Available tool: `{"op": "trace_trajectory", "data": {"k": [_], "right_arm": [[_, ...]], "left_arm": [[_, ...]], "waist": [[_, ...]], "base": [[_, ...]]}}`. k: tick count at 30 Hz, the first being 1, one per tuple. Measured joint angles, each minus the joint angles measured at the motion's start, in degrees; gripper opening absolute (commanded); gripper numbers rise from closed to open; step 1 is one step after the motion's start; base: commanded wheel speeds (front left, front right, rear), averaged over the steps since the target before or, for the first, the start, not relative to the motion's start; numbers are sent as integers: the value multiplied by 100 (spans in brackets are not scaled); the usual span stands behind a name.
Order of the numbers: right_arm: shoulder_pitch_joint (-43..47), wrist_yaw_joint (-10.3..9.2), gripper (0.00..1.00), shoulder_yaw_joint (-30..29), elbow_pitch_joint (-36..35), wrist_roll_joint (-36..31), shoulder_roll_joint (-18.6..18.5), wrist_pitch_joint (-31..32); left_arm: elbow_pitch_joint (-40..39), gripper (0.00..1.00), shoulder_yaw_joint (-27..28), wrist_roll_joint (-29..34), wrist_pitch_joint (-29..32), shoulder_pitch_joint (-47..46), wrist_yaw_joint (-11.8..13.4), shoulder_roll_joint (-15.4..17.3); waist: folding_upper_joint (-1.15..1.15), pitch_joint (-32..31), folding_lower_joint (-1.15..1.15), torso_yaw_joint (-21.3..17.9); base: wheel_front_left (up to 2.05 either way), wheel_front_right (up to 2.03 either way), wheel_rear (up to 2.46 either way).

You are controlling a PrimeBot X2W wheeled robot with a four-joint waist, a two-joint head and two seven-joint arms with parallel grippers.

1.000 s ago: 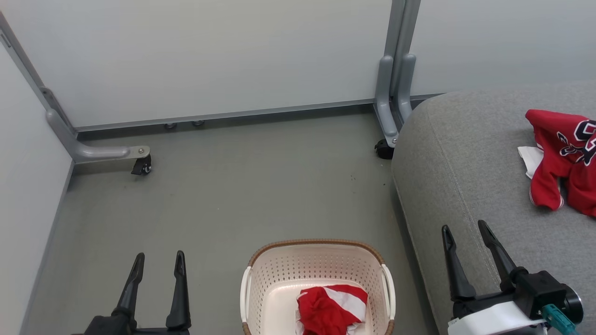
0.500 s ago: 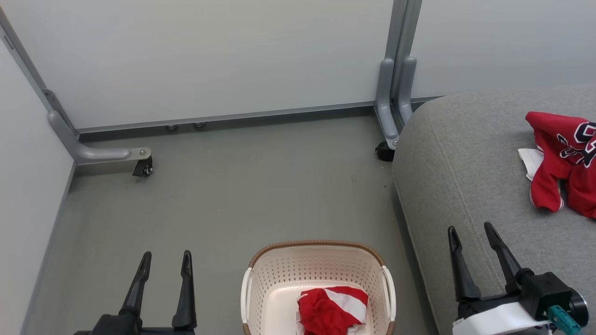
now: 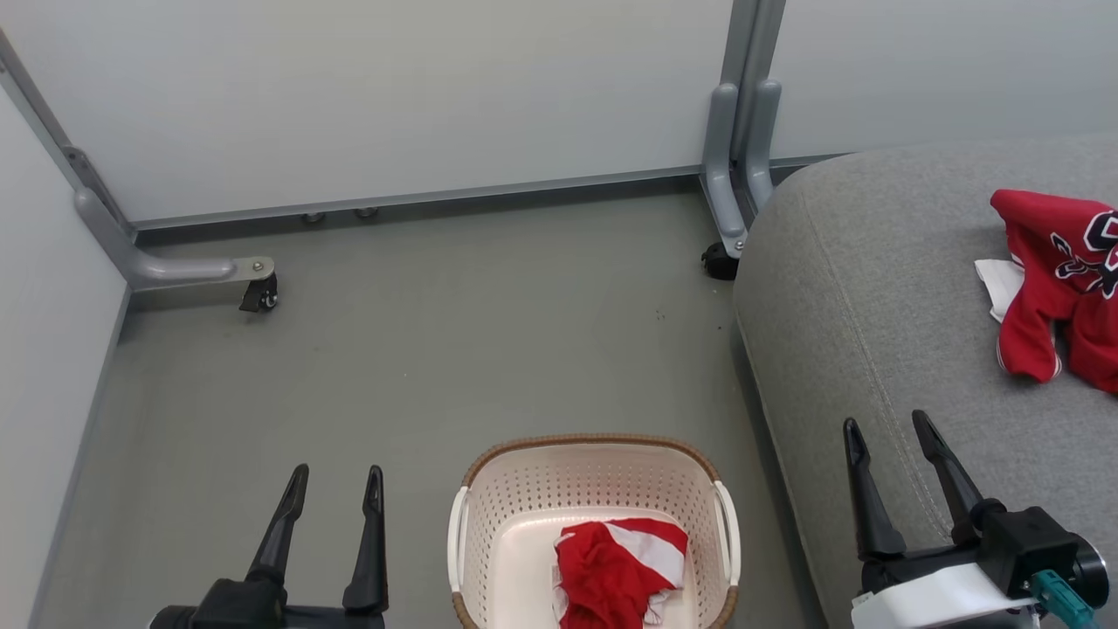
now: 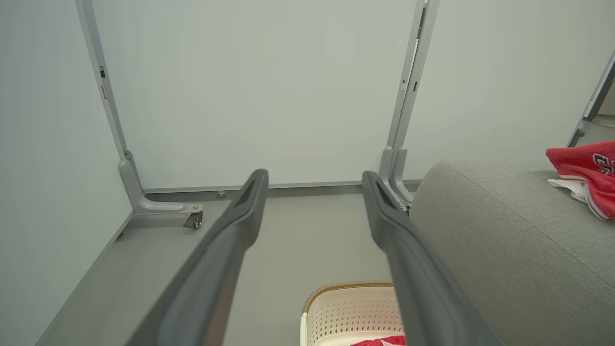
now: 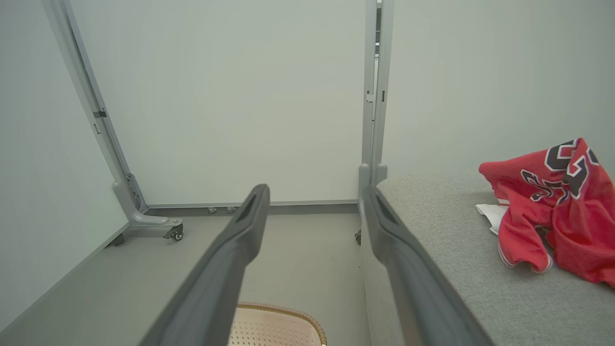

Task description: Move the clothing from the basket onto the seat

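The cream perforated plastic basket holds one crumpled red-and-white striped garment. The left gripper and right gripper both stand spread, empty.

The left gripper and right gripper have long, tapering dark fingers; the right's black wrist block bears a white band and teal connector.

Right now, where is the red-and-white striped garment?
Head view, bottom centre: the striped garment lies crumpled inside the basket on the floor, just left of the grey seat.
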Motion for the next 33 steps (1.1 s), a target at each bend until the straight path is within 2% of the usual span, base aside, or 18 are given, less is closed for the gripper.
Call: {"op": "trace_trajectory", "data": {"k": [6,13,17,25,33], "right_arm": [[-220,0,100,-122,-143,-44,-1,1],[-1055,0,100,-260,-366,-245,3,0],[-1664,0,100,-553,-588,-311,0,0],[-2307,0,100,-803,-904,-324,0,0],[-2626,0,100,-910,-1106,-207,-7,0]], "left_arm": [[158,100,-237,30,1,-377,-92,0],[554,100,-701,223,-1,-1446,-164,-4],[1116,100,-1441,250,0,-2323,-174,143],[2575,100,-2714,-130,1,-3851,-177,452],[4253,100,-3914,-598,1,-5101,-178,438]], "waist": [[0,323,0,-62],[0,1078,0,-144],[0,1761,0,-233],[0,2904,1,-395],[0,3954,1,-570]], "base": [[0,0,0],[0,0,0],[0,0,0],[0,0,0],[0,0,0]]}}
